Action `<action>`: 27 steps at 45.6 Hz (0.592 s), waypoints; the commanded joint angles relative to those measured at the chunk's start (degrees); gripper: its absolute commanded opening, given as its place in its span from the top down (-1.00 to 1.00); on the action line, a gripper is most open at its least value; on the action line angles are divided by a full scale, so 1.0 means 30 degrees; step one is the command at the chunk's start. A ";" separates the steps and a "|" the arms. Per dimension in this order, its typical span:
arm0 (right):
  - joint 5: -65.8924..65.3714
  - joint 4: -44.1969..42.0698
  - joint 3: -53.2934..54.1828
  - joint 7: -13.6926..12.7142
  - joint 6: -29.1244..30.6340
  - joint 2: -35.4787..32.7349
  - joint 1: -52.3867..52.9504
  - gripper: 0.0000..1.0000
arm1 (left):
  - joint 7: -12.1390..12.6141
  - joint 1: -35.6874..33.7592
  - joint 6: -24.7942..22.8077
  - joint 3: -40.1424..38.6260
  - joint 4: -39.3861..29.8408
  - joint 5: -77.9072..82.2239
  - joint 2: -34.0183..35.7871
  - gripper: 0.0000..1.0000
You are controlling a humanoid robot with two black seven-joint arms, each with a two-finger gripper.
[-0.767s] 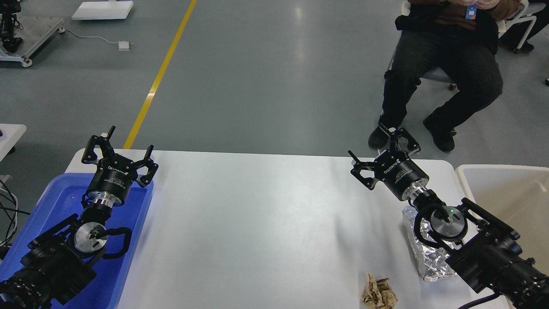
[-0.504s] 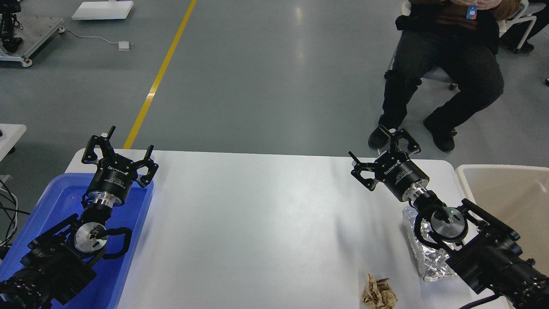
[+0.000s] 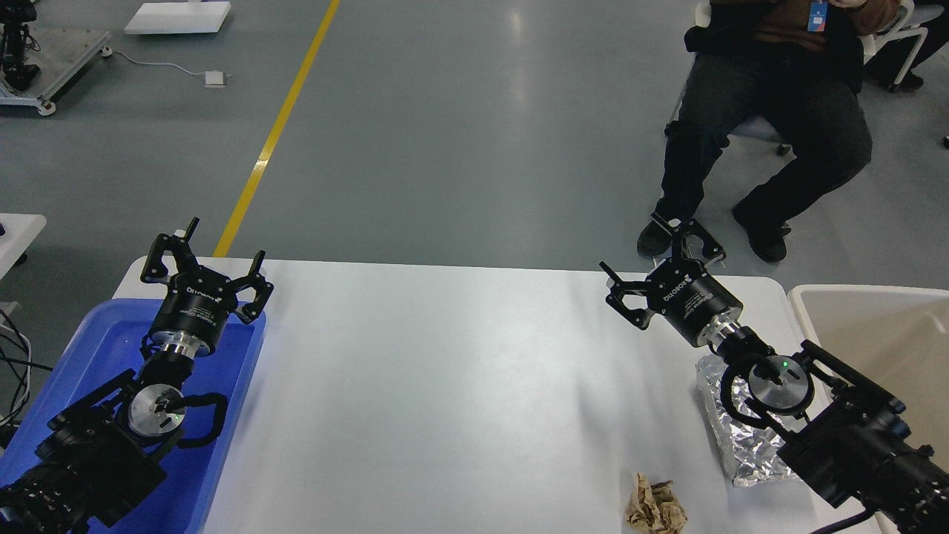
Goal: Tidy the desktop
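Both my claws spread wide, empty: left gripper (image 3: 210,251) over blue tray (image 3: 237,386), right gripper (image 3: 658,261) above desktop (image 3: 445,386); foil wad (image 3: 749,452) and crumpled paper (image 3: 654,506) below it.

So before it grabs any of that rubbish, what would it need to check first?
1. Left fingers spread and empty: ok.
2. Right fingers spread and empty: ok.
3. Crumpled brown paper ball unobstructed on the white glossy desktop: ok.
4. Crinkled silver foil lump fully visible: not ok, right arm covers part of it.
5. Off-white bin with beige inside has room: ok.
6. Blue plastic tray contents: cannot tell, left arm hides much.
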 commanded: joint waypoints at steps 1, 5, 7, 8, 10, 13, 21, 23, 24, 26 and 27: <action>-0.1209 0.3780 0.0151 0.0040 -0.0066 -0.2667 -0.0218 -1.00 | -0.0001 0.0002 0.0005 0.0011 0.0000 0.0000 -0.0001 -1.00; -0.1209 0.5716 0.0239 0.0040 -0.0300 -0.4308 -0.0189 -1.00 | -0.0001 0.0002 0.0005 0.0011 0.0000 0.0000 -0.0001 -1.00; -0.1238 0.6478 0.0268 0.0040 -0.0300 -0.5011 -0.0160 -1.00 | -0.0001 0.0002 0.0005 -0.0018 0.0000 0.0000 -0.0001 -1.00; -0.1297 0.6801 0.0268 0.0040 -0.0329 -0.5363 -0.0159 -1.00 | -0.0001 -0.0027 0.0005 -0.0018 0.0000 0.0000 -0.0001 -1.00; -0.1297 0.7358 0.0269 0.0040 -0.0359 -0.6066 -0.0072 -1.00 | -0.0001 0.0002 0.0005 0.0011 0.0000 0.0000 -0.0001 -1.00; -0.1530 0.8293 0.0064 0.0040 -0.0330 -0.7497 0.0133 -1.00 | -0.0001 0.0002 0.0005 -0.0018 0.0000 0.0000 -0.0001 -1.00; -0.4135 1.0845 -0.0491 -0.0018 -0.0301 -1.0051 -0.0159 -1.00 | -0.0001 -0.0027 0.0005 -0.0018 0.0000 0.0000 -0.0001 -1.00; -0.4693 1.1168 -0.0843 -0.0018 -0.0271 -1.0550 -0.0188 -1.00 | -0.0001 -0.0027 0.0005 0.0011 0.0000 0.0000 -0.0001 -1.00; -0.4957 1.1285 -0.1048 -0.0018 -0.0271 -1.0755 -0.0160 -1.00 | -0.0001 -0.0027 0.0005 0.0011 0.0000 0.0000 -0.0001 -1.00; -0.5513 1.1345 -0.1371 -0.0018 -0.0271 -1.1048 -0.0130 -1.00 | -0.0001 -0.0027 0.0005 0.0011 0.0000 0.0000 -0.0001 -1.00; -0.5777 1.1345 -0.1459 -0.0018 -0.0271 -1.1166 -0.0130 -1.00 | -0.0001 -0.0027 0.0005 -0.0018 0.0000 0.0000 -0.0001 -1.00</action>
